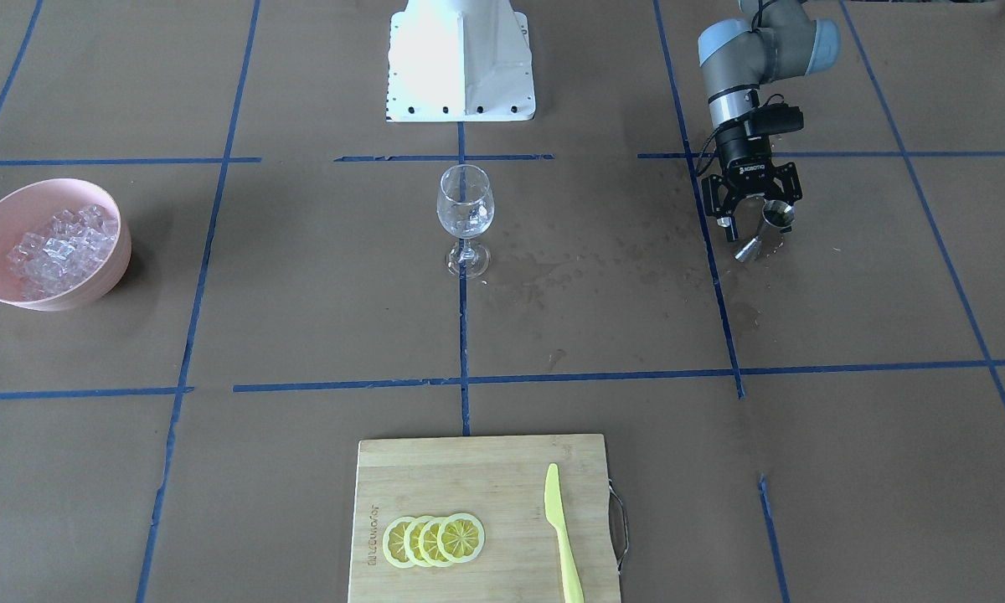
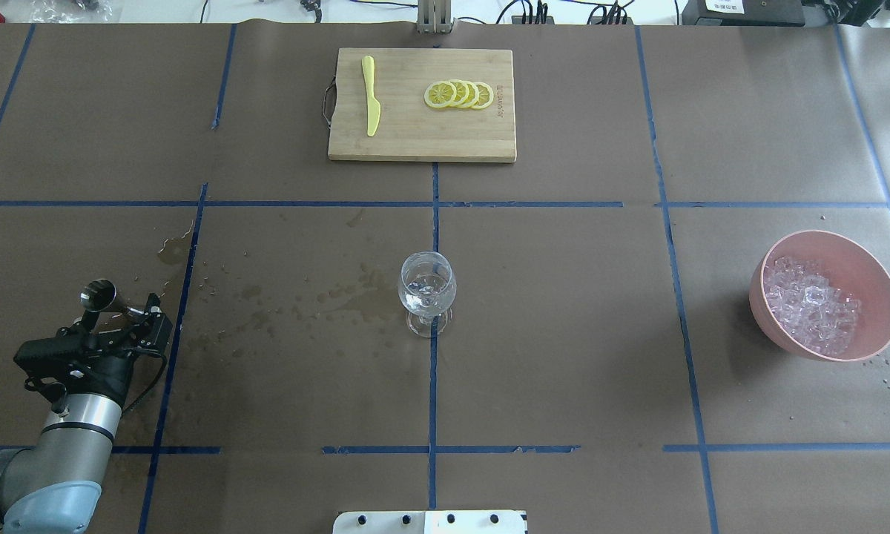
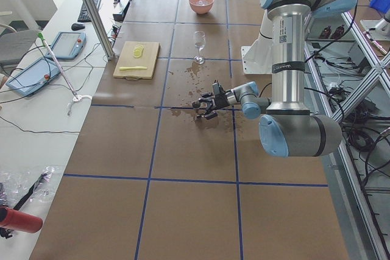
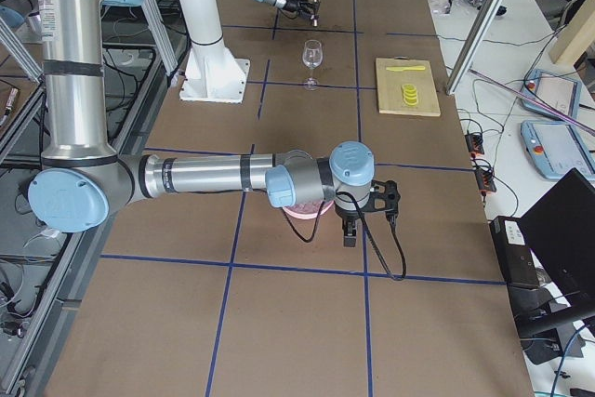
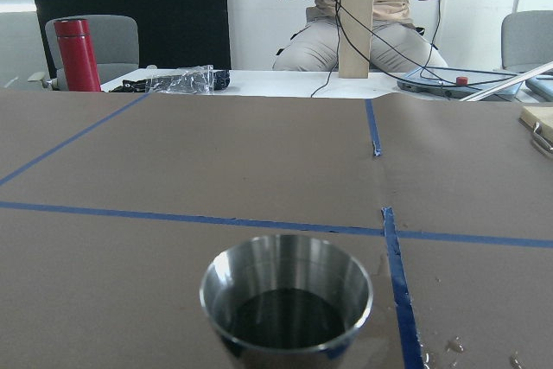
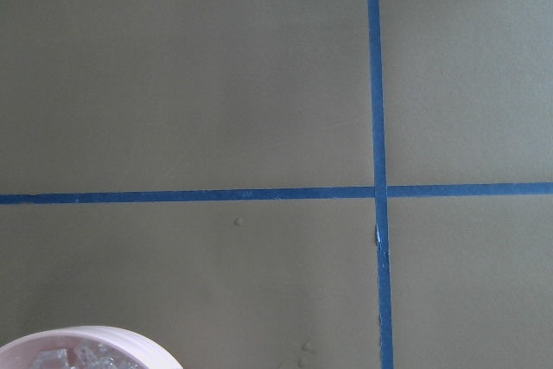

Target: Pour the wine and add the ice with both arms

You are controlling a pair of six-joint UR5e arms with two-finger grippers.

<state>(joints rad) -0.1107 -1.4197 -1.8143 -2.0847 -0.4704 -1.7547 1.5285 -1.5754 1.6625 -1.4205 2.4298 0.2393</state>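
My left gripper (image 1: 760, 229) is closing on a steel jigger (image 1: 767, 226) at the table's left side, low and roughly upright. The jigger's cup (image 5: 287, 300) fills the bottom of the left wrist view, dark inside. The wine shows as dark wet marks (image 2: 304, 297) on the brown paper between the jigger and the clear stemmed glass (image 2: 427, 289), which stands upright at the centre. The ice (image 2: 812, 308) is heaped in a pink bowl (image 2: 864, 259) on the right. My right arm shows only in the exterior right view, its gripper (image 4: 353, 228) above the bowl; it is open.
A wooden cutting board (image 1: 486, 469) with lemon slices (image 1: 434, 538) and a yellow knife (image 1: 563, 536) lies at the far middle edge. The white pedestal (image 1: 461, 63) stands at the near edge. The bowl's rim (image 6: 86, 334) shows at the bottom left of the right wrist view.
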